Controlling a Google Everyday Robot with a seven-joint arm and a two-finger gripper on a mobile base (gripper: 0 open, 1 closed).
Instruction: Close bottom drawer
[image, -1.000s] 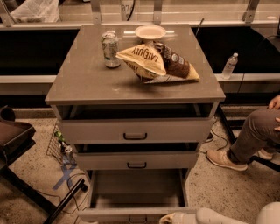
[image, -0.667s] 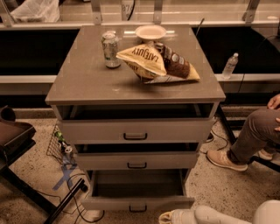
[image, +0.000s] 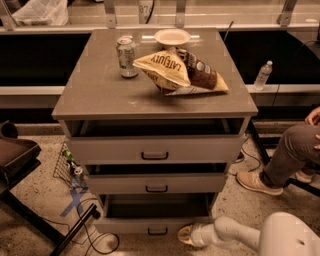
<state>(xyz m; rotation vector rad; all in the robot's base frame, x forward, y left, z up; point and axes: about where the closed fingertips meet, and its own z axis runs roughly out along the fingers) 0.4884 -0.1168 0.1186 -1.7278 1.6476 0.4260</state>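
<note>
Claw (image: 187, 235): low at 6 o'clock of the scene, near the floor, just at 3 o'clock of the bottom drawer's small dark handle (image: 157, 231); whether it is apart or together cannot be told, nor whether it touches the drawer front.
Arm (image: 235, 234): white and rounded, coming in from the 4 o'clock corner and pointing toward 9 o'clock.
Bottom drawer (image: 125, 226): lowest of three grey drawers, at 6 o'clock of the desk; part-way out, its dark tray showing behind the narrow front.
Middle drawer (image: 120, 184): at 12 o'clock of the bottom one, a little way out.
Top drawer (image: 115, 149): taller front, pulled out a bit, with a dark gap under the desk top.
Desk (image: 100, 95): grey flat top carrying three things.
Can (image: 126, 56): upright, toward 11 o'clock on the top.
Bowl (image: 172, 37): pale, at the 12 o'clock edge.
Yellow chip bag (image: 167, 70): near the middle, just at 3 o'clock of the can, its other part brown.
Water bottle (image: 262, 75): upright, off the desk at 3 o'clock.
Person's shoe (image: 257, 182): on the floor at 3 o'clock of the drawers.
Blue tape (image: 75, 200): on the floor at 9 o'clock of the bottom drawer.
</note>
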